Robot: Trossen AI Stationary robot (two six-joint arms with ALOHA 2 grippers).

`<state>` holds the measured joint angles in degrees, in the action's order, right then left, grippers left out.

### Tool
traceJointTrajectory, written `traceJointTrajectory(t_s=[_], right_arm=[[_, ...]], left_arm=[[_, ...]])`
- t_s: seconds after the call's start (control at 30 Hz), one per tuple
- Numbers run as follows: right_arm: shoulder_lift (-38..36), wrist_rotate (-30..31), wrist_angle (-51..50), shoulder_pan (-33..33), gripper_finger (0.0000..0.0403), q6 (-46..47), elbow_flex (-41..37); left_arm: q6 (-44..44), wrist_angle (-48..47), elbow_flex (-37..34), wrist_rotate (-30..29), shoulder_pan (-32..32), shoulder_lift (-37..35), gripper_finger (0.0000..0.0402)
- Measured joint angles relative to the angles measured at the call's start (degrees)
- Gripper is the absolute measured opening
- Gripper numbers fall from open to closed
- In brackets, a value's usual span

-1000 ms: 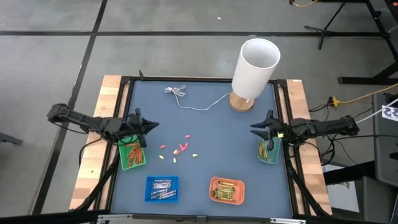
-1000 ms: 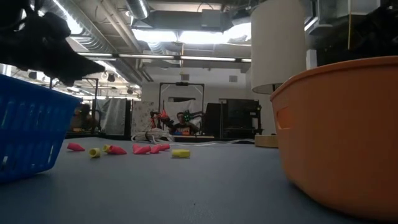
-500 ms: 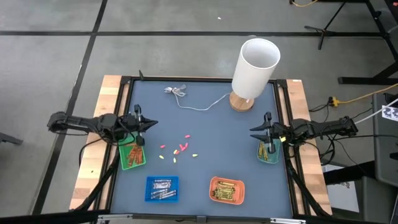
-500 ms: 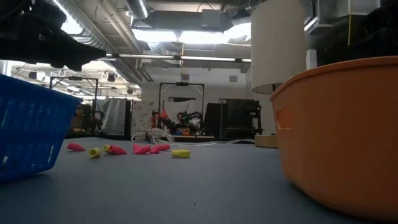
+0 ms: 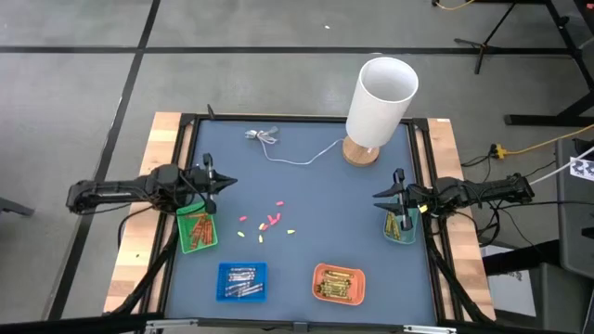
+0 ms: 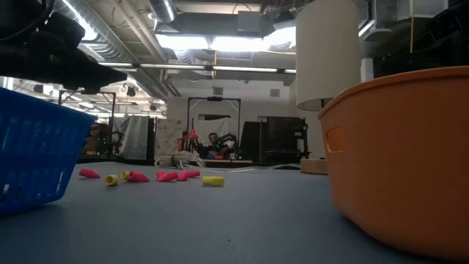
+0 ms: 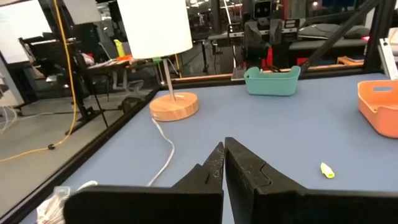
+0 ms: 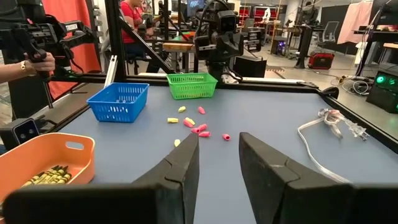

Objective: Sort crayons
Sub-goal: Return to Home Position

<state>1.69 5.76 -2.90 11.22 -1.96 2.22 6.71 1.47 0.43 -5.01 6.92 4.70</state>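
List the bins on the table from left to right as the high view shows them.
green bin → blue bin → orange bin → teal bin. Left out because they overlap these sideways: the loose pencil-cap erasers, the lamp, the left gripper and the right gripper.

Grey concrete floor (image 5: 74,74), exposed ceiling ducts (image 6: 212,23), bright overhead lights (image 6: 220,44)

The blue-topped bench (image 5: 325,204) carries a green bin (image 5: 183,234), a blue bin (image 5: 221,282), an orange bin (image 5: 360,278), a teal bin (image 5: 390,232), a lamp (image 5: 379,107), a white cable (image 5: 263,136) and loose pencil-cap erasers (image 5: 264,224) scattered mid-surface.
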Motion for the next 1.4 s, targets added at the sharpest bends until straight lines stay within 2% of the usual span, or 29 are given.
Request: traceJointTrajectory(t_s=[0.93, 1.2, 1.4], right_arm=[[0.0, 0.0, -0.1, 0.0, 0.0111, 0.1, 0.0], [-1.6, 0.0, 0.0, 0.0, 0.0111, 0.1, 0.0], [-1.6, -0.4, -0.1, 0.0, 0.0111, 0.1, 0.0]], left_arm=[[-2.0, -0.3, 0.0, 1.1, 0.6, 0.0, 0.0000], [-2.0, -0.3, 0.0, 1.1, 0.5, -4.6, 0.0000], [-2.0, 1.0, 0.0, 0.0, -0.1, -4.6, 0.0000]])
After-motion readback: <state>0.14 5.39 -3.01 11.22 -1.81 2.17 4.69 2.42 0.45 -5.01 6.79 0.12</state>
